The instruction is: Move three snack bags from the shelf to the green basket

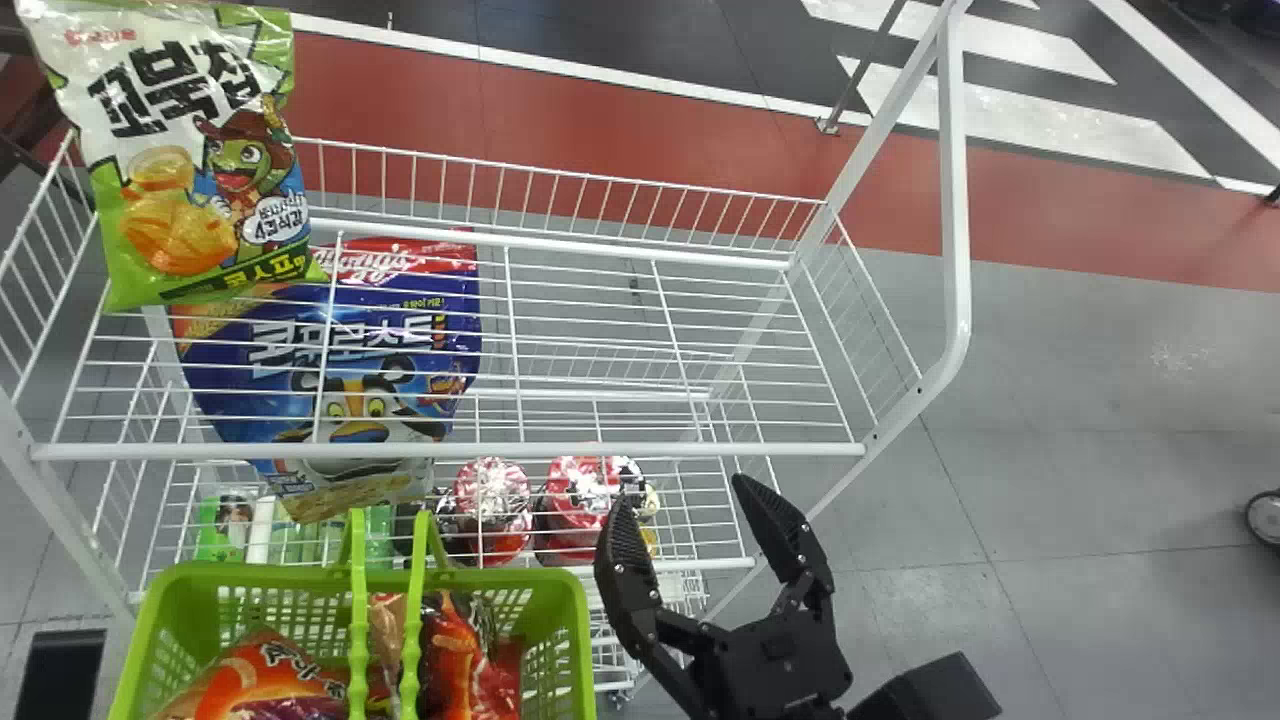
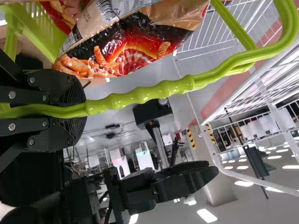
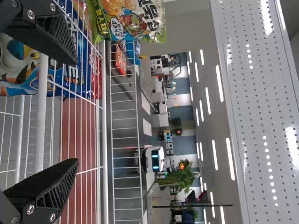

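Inspecting the work, we judge it about two-thirds done. The green basket (image 1: 250,575) stands in front of the white wire shelf (image 1: 450,451) and carries at least two snack bags: an orange bag (image 1: 265,670) towards the left and a red bag (image 1: 465,660) towards the right. We cannot tell whether anything lies under them.

The left claw (image 2: 84,109) is pressed together on the basket's handle (image 2: 140,94), and we take its duty to be steadying the basket.

The right claw (image 1: 680,495) is spread, with nothing between its fingers. It is near the front edge of the shelf, to the right of the basket and well apart from the bags at the left end.

By our count one transfer is left. A green-and-white bag (image 1: 190,160) is upright at the left end of the top level. A blue bag (image 1: 340,370) shows through the wires, and we judge that it belongs to the level below. The green-and-white bag seems the likelier choice, as no wires cover it.

Our advice is to bring the right claw leftward above the front rail and pinch that bag by its edge. We note two risks: snagging the wires, and knocking the upright basket handle on the way down.
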`<state>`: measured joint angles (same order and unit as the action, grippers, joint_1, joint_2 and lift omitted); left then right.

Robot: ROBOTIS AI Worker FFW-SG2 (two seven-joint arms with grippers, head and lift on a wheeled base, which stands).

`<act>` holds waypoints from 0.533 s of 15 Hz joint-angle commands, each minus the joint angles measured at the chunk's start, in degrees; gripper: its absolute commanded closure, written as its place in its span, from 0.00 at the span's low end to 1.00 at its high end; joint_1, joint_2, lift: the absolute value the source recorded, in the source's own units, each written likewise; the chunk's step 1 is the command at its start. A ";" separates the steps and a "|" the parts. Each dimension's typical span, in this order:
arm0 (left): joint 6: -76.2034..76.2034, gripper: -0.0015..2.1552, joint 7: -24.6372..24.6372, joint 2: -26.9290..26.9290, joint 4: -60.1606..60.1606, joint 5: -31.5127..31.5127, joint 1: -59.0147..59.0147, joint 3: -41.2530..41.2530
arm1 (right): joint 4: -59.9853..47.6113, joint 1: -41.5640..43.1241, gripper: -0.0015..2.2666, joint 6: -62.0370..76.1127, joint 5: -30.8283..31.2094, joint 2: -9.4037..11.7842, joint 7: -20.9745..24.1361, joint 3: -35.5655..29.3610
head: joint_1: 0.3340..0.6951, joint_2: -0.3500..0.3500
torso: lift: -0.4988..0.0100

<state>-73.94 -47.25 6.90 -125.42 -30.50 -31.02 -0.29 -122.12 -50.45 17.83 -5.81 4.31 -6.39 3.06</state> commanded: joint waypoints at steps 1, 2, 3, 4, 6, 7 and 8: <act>-0.03 0.96 -0.30 -0.04 0.00 -0.09 0.00 0.38 | 0.04 0.00 0.03 0.32 0.01 -0.01 0.06 0.19 | 1.00 0.00 | 0.88; -0.03 0.96 -0.39 -0.04 0.00 -0.26 -0.09 0.55 | 0.04 0.00 0.03 0.49 0.01 -0.01 0.06 0.19 | 1.00 0.00 | 0.88; -0.03 0.96 -0.39 -0.04 -0.09 -0.26 -0.27 0.73 | 0.04 0.09 0.03 0.49 0.01 -0.01 0.15 0.28 | 1.00 0.00 | 0.88; -0.03 0.96 -0.39 -0.13 -0.18 -0.26 -0.35 0.91 | 0.04 0.18 0.03 0.49 0.01 -0.01 0.15 0.28 | 1.00 0.00 | 0.88; -0.03 0.96 -0.65 -0.13 -0.18 -0.26 -0.53 0.99 | 0.13 0.26 0.03 0.49 0.01 -0.01 0.76 0.36 | 1.00 0.00 | 0.88; -0.03 0.96 -0.74 -0.22 -0.26 -0.26 -0.62 1.08 | 0.13 0.26 0.03 0.67 0.01 -0.01 0.76 0.45 | 1.00 0.00 | 0.88; -0.03 0.96 -0.74 -0.22 -0.35 -0.26 -0.71 1.17 | 0.13 0.26 0.03 0.84 0.01 -0.01 0.76 0.54 | 1.00 0.00 | 0.88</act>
